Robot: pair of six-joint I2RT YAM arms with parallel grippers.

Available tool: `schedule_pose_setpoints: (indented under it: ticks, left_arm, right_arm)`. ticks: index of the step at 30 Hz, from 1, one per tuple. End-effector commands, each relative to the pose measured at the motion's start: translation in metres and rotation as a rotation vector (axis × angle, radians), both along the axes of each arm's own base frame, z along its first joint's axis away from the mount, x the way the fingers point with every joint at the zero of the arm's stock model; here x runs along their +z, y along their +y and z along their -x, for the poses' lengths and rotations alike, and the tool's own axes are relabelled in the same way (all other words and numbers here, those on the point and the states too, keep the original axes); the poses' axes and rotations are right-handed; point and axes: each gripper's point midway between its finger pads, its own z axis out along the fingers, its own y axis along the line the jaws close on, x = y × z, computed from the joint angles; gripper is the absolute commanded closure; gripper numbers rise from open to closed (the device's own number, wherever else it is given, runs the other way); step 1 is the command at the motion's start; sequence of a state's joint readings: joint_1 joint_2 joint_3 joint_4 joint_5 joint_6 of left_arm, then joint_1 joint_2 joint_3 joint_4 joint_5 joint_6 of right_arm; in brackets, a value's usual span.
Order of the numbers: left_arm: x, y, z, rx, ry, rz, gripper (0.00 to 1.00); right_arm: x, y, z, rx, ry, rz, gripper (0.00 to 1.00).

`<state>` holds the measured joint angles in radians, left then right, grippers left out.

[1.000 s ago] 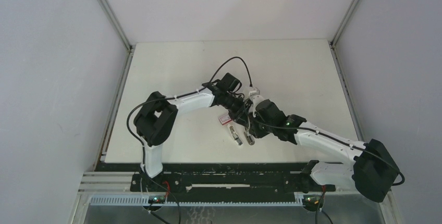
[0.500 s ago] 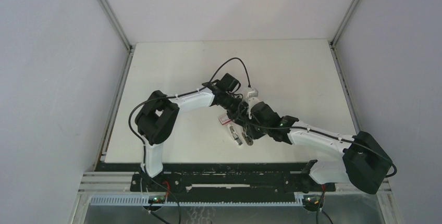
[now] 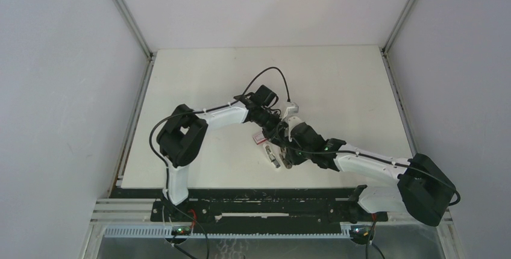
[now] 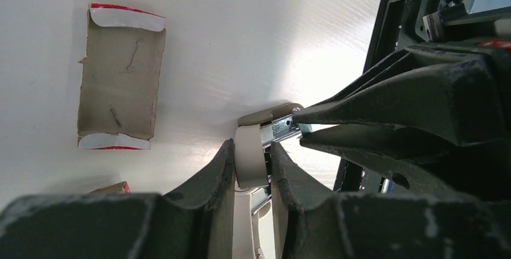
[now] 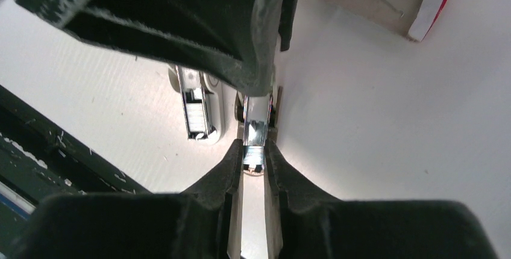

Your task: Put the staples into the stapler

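Beige plastic shows between the fingers of the left claw (image 4: 250, 146). It is the tan end of the stapler (image 4: 248, 164), and the claw is drawn narrow and clamped on it from both sides. A white part of the body runs back between the fingers. The stapler sits close over the white surface (image 4: 241, 30), where the two arms meet in the top view. Whether it touches the surface I cannot tell.

The right claw (image 5: 253, 144) comes in from the opposite side of the stapler, its jaws nearly together, pinching the staples (image 5: 257, 123) — a thin bright metal strip. The strip's far end reaches the stapler's tan end, under the beige lip. How far it goes in is hidden, since the left claw covers that spot in the right wrist view.

Just beside the stapler a white shell (image 5: 196, 105) lies flat, its metal channel facing up. Whether it is joined to the stapler cannot be seen.

A little way off from the stapler, not touching it, lies a box (image 4: 120, 78) — opened flat, brown card up, with red-and-white ends. A second scrap of red-edged card (image 4: 114, 187) shows nearer the stapler, mostly hidden behind a left finger.
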<state>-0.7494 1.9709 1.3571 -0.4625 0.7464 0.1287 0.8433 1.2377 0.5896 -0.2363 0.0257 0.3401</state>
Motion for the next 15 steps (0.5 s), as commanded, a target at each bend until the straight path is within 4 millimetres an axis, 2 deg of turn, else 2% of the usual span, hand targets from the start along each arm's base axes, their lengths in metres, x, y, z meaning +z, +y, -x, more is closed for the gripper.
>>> schedule_pose_setpoints:
  ticks: [1,11,15]
  left_arm:
    - [0.0173,-0.012,-0.0096,-0.036,-0.036,0.072,1.0]
    - [0.0164,-0.0108,-0.0101,-0.034,-0.031,0.073,0.93]
    - [0.014,-0.0096,-0.0118,-0.027,-0.029,0.067,0.84]
  right_arm:
    - [0.0026,-0.002,0.0091,-0.013,0.012,-0.005,0.88]
    - [0.0076,-0.0011,0.0102,-0.02,-0.002,-0.033,0.88]
    - [0.0063,0.0028,0.0089,-0.014,-0.003,-0.041,0.88]
